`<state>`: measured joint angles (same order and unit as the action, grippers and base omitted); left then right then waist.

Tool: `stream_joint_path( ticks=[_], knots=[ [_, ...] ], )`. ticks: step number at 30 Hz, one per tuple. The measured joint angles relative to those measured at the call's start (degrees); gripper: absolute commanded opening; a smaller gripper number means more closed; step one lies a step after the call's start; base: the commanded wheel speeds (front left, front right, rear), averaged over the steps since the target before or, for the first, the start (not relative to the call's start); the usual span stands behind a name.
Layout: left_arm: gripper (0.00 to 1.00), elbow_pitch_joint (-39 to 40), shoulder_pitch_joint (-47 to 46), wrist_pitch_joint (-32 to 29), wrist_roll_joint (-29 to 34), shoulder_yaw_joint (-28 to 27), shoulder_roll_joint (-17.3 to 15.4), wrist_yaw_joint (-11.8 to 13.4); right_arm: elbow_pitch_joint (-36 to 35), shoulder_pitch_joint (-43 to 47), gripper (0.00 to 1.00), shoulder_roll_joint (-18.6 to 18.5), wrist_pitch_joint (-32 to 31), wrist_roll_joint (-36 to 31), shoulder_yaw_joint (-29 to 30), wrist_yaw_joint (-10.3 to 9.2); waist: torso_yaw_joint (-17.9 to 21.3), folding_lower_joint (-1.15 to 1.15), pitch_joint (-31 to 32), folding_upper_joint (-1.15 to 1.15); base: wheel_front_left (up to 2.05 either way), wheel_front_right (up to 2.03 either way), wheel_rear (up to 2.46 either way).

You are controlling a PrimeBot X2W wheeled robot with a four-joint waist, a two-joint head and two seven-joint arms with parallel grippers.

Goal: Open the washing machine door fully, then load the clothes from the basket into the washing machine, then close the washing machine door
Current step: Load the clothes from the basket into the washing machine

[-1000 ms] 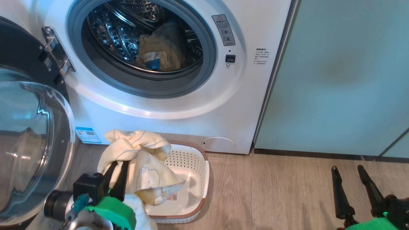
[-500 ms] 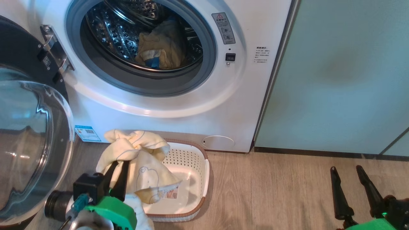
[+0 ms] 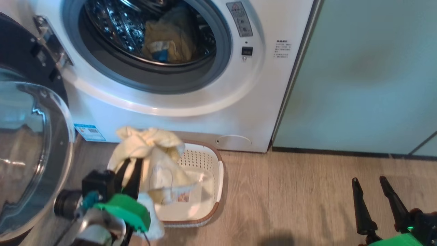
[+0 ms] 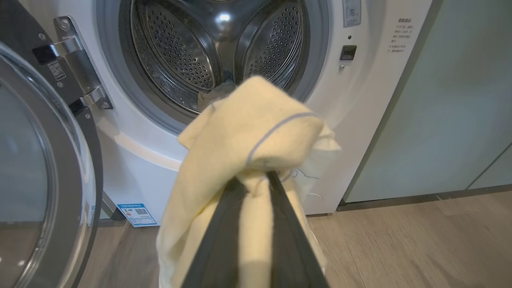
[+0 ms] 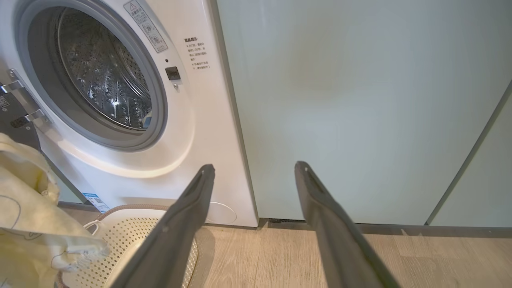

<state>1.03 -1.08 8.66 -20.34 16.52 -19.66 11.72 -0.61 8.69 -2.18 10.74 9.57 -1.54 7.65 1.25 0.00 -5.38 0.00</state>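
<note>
Left hand (image 3: 130,163): clenched on a pale yellow piece of the clothes (image 3: 150,143), which hung over the basket (image 3: 210,160) on the floor (image 3: 290,205) before the washing machine (image 3: 191,116). Right hand (image 3: 368,178): released and empty, near the floor by the teal cabinet (image 3: 358,85). Washing machine door (image 3: 20,143) stood open at left; further yellow cloth (image 3: 167,41) lay in the drum (image 3: 112,27)

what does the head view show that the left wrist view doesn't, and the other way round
Head view adds: the basket under the held cloth, and the open right gripper. Left wrist view adds: the back wall of the steel drum, seen straight in. Both: the left gripper shut on the pale yellow cloth, the open washing machine door, the washing machine and its blue label.
</note>
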Motion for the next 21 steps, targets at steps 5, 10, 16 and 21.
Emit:
stream_joint_path(
  ticks=[5, 10, 16, 21],
  knots=[
    [0.00, -3.3, -5.3, 0.9, -2.0, -1.1, 0.7, -1.2, -0.1, -1.1, 1.00, 0.0, 0.1, 0.0, -0.2, 0.00, 0.7, 0.00, -2.8, 0.00, 0.00, 0.00, 0.00],
    [0.00, -7.7, -12.8, 1.4, -2.9, -2.3, 0.7, -2.2, -0.1, -3.5, 1.00, 0.0, 0.8, 0.1, -0.2, 0.00, 1.6, 0.01, -7.0, 0.00, 0.00, 0.00, 0.00],
    [0.00, -13.2, -23.6, 0.2, -4.5, -4.6, 0.0, -3.9, 0.1, -7.4, 1.00, 0.0, 2.0, 1.2, -0.4, 0.00, 3.3, 0.01, -13.0, 0.00, 0.00, 0.00, 0.00],
    [0.00, -17.7, -32.6, -5.6, -6.6, -5.5, -2.6, -6.6, 1.3, -10.5, 1.00, 0.0, 3.1, 2.8, -1.1, 0.00, 5.1, 0.02, -18.2, 0.00, 0.00, 0.00, 0.00]
  ],
)
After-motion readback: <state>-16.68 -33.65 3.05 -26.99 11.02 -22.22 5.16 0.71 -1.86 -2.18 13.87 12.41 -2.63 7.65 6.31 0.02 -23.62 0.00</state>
